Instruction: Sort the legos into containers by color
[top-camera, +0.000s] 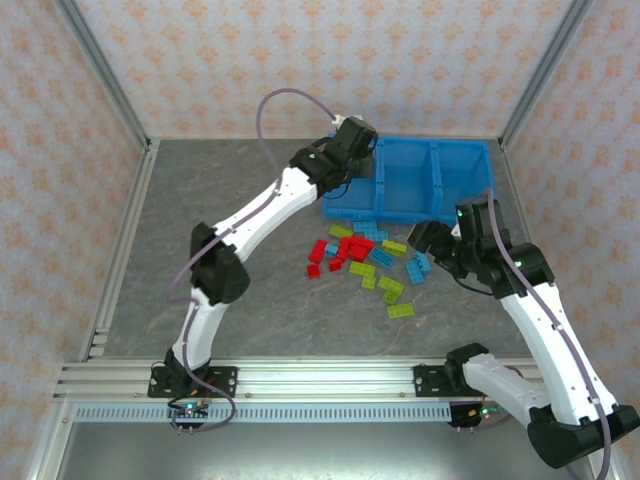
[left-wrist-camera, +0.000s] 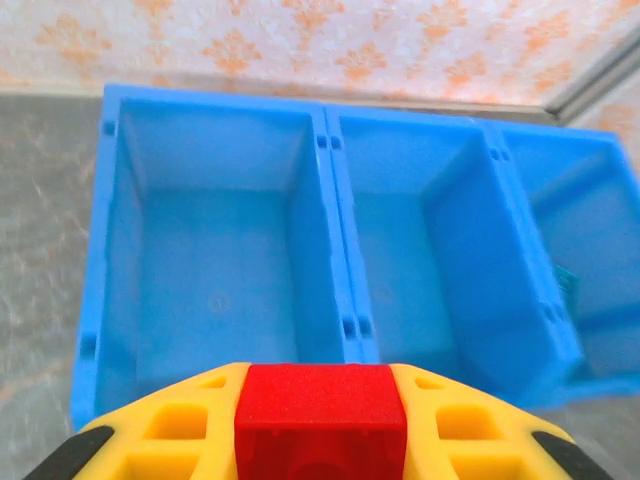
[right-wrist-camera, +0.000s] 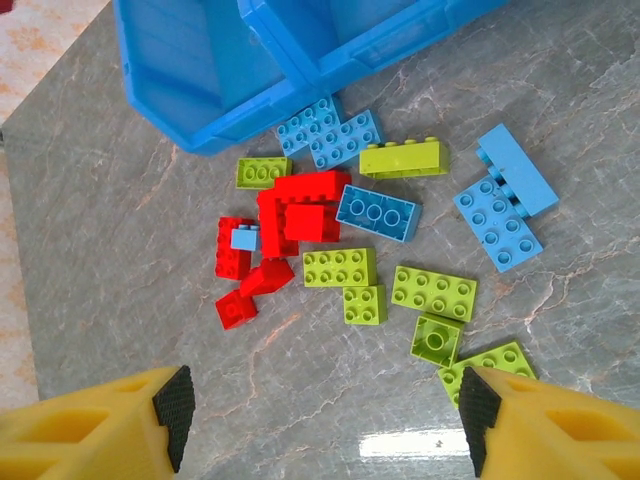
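So, our left gripper (left-wrist-camera: 320, 460) is clamped on a red brick (left-wrist-camera: 320, 408) over the left end of the blue bin (left-wrist-camera: 335, 200). We see our right gripper (right-wrist-camera: 320, 430) hanging open above the loose bricks (right-wrist-camera: 340, 268) (red, green, light blue) beside the bin.

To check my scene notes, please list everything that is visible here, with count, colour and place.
bin: one, bright blue, three compartments in a row, far side of table
red bricks: several, clustered on table in front of bin
held brick: one, red, between left jaws, by bin's near edge
green bricks: about seven, yellow-green, scattered through pile
blue bricks: about six, light blue, some beside bin, some at pile's edge
table: one, grey marbled
walls: pale with orange pattern, around table
left arm: white and black, reaching to bin; jaws shut on held brick
right arm: white and black, above pile; jaws open, holding nothing
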